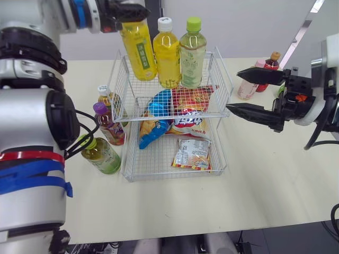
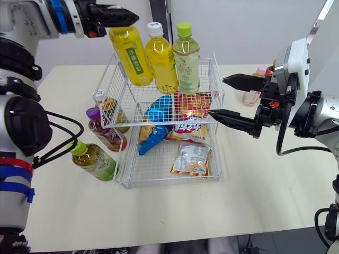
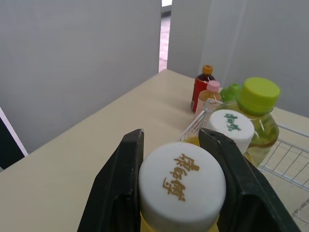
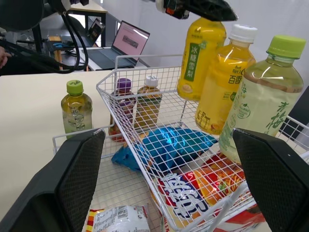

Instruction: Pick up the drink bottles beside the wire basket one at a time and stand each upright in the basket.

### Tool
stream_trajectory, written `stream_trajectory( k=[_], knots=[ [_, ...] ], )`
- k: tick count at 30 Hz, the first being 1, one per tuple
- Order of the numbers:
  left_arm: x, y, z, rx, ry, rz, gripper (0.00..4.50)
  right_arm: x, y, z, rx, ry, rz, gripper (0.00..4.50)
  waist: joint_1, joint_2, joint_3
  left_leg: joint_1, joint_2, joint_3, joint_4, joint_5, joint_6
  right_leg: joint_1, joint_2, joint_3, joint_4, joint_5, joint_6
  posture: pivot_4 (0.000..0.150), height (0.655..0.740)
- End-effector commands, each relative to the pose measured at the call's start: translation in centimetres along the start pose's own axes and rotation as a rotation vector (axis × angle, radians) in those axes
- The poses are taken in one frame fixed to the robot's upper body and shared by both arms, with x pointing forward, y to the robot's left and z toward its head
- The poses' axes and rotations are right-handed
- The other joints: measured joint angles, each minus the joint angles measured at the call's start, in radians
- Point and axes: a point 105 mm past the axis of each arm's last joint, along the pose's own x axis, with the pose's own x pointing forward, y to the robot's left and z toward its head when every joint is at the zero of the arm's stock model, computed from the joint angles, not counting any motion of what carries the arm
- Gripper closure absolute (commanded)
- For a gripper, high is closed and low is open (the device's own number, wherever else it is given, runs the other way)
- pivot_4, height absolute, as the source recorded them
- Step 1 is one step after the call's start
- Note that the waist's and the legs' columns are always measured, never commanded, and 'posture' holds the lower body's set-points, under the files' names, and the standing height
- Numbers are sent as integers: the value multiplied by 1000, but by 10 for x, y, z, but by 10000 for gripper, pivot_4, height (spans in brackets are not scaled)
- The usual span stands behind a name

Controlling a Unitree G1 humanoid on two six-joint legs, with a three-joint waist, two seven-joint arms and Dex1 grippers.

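A two-tier wire basket (image 1: 125, 170) stands mid-table. Upright in its upper tier are a yellow bottle with a white cap (image 1: 167, 53) and a pale green bottle with a green cap (image 1: 192, 53). My left gripper (image 1: 130, 13) is shut on the white cap (image 3: 182, 186) of a third yellow bottle (image 1: 139, 50), which leans at the tier's back left corner. Whether its base rests on the wire I cannot tell. My right gripper (image 1: 233, 91) hangs open just right of the basket, holding nothing.
Left of the basket stand a white-capped bottle (image 1: 106, 98), a purple-capped bottle (image 1: 109, 126) and a green tea bottle (image 1: 100, 153). Far right are a pink-capped bottle (image 1: 248, 85) and a red bottle (image 1: 269, 66). Snack bags (image 1: 180, 114) fill the lower tier.
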Motion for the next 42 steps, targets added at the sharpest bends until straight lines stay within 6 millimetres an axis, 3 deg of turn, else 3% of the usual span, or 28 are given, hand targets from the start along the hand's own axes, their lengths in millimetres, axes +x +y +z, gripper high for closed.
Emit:
stream_trajectory(
  k=[1, 10, 11, 19, 24, 30, 38, 42],
  knots=[
    [-2, -5, 23, 92, -71, 1, 31048, -4, 4, 11, -43, -23, -8, 0, 0, 0, 0, 0, 0, 0, 0, 0, 0, 0, 0, 0, 0, 0, 0, 1500, 7400],
    [4, -7, 16, 82, -55, -18, 31048, -6, 4, 10, -41, -16, -15, 0, 2, 0, 0, 0, 0, 0, 0, 0, 0, 0, 0, 0, 0, 0, 0, 1500, 7400],
    [4, -7, 17, 90, -58, -18, 23948, -6, 4, 10, -41, -15, -16, 0, 2, 0, 0, 0, 0, 0, 0, 0, 0, 0, 0, 0, 0, 0, 0, 1500, 7400],
    [-16, -8, 32, 124, -88, -43, 246, -6, 5, 9, -41, -10, -15, 0, 1, 0, 0, 0, 0, 0, 0, 0, 0, 0, 0, 0, 0, 0, 0, 1500, 7400],
    [-54, -1, 49, 112, -139, -10, 246, -6, 5, 9, -40, -9, -14, 0, -7, 0, 0, 0, 0, -1, 0, 0, 0, 0, 0, 0, 0, 0, 0, 1500, 7400],
    [-94, -4, 48, 144, -139, 12, 246, -3, 4, 9, -44, -16, 5, 0, -4, 1, 0, 1, 0, -1, 0, 0, 0, 0, 0, 1, 1, 0, 0, 1500, 7400],
    [-152, -28, 11, 79, -80, 111, 246, 2, 9, 10, -52, -38, 78, 0, -5, 1, 0, 2, 2, -3, 1, 0, 0, 0, 1, 0, 1, 0, 0, 1500, 7400],
    [-174, -44, -30, 27, 9, 177, 246, 8, 15, 10, -64, -59, 190, 0, -4, 2, -1, 3, 2, -1, 0, 0, 0, 1, 0, 2, 1, 0, 0, 1500, 7400]
  ],
)
